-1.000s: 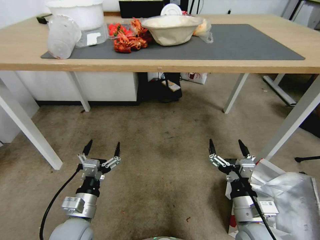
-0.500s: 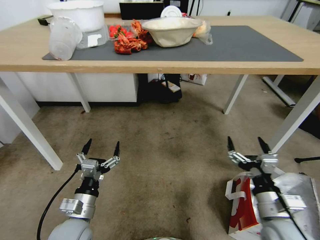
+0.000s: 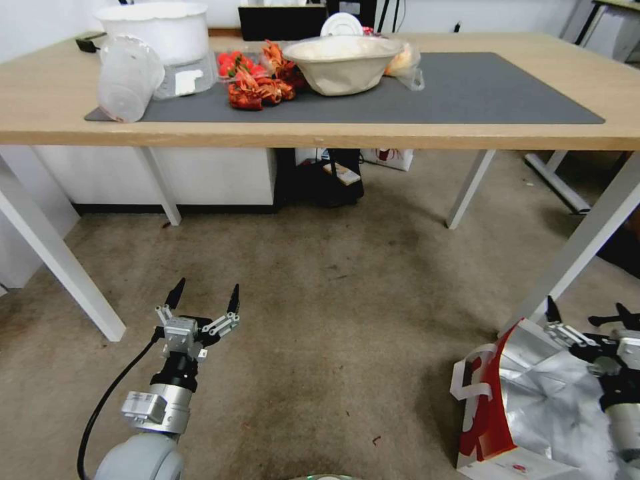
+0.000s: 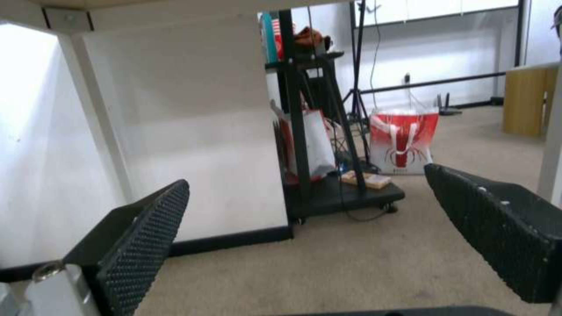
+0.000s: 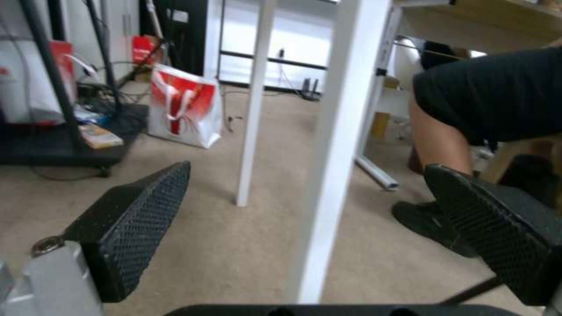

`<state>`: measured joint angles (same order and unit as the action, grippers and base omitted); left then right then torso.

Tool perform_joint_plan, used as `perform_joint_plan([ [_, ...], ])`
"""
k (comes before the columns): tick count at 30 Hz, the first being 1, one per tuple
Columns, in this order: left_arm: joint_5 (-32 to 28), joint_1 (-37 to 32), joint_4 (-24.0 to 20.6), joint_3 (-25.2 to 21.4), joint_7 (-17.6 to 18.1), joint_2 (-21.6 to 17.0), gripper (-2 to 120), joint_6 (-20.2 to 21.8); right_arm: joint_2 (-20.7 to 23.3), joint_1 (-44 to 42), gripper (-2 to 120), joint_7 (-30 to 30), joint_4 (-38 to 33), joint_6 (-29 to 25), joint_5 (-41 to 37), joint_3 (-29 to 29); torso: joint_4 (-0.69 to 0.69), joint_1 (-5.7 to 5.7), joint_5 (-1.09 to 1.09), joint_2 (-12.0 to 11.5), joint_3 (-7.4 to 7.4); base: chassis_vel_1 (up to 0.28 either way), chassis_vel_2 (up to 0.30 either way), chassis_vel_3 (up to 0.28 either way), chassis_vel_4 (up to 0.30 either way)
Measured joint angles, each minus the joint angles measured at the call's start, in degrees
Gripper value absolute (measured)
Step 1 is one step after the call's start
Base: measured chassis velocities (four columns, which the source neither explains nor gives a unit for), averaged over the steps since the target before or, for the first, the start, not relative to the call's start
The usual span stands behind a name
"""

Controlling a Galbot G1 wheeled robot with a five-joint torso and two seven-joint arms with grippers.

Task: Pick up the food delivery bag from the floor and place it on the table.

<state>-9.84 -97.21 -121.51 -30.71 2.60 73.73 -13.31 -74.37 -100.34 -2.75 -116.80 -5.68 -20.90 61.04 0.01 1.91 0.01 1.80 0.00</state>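
Table (image 3: 467,137) at twelve o'clock; bag (image 3: 533,407) on floor (image 3: 320,320) at four, before the table's right leg (image 3: 580,247).

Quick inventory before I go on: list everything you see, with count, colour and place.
food delivery bag: 1, red, white, silver foil, on the floor at the robot's right
floor: brownish-grey carpet
table: 1, light wood, white legs, ahead
mat: 1, dark grey, on the table
bowl: 1, beige, on the mat
tub: 1, white, table's far left
red food: a pile beside the bowl
left gripper: jaws open, above the carpet
right gripper: jaws open, over the bag's far edge
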Motion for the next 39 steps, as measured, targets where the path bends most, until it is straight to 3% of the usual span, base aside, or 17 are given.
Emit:
perform_joint_plan([
  [19, 0.0, 0.4, 1.4, -0.1, 0.5, 0.0, 100, -0.2, 1.5, 1.3, 100, -0.4, 10.2, -1.7, 0.3, 4.7, 0.0, 0.01, 0.0, 0.1, 0.0, 0.0, 0.0, 0.0, 0.0],
  [21, 0.1, 0.4, 1.5, 0.0, 0.5, 0.0, 100, -0.3, 2.3, 1.8, 100, -0.6, 13.8, -2.2, 0.9, 5.6, 0.0, 0.01, -0.01, 0.1, 0.0, 0.0, 0.0, 0.0, 0.0],
  [39, 1.2, -0.1, 1.8, 0.3, 0.9, 0.7, 100, -0.6, 4.9, 4.6, 100, -6.2, 25.4, -0.5, -2.2, 4.4, 0.0, 0.01, 0.0, 0.1, 0.0, 0.0, 0.0, 0.0, 0.0],
])
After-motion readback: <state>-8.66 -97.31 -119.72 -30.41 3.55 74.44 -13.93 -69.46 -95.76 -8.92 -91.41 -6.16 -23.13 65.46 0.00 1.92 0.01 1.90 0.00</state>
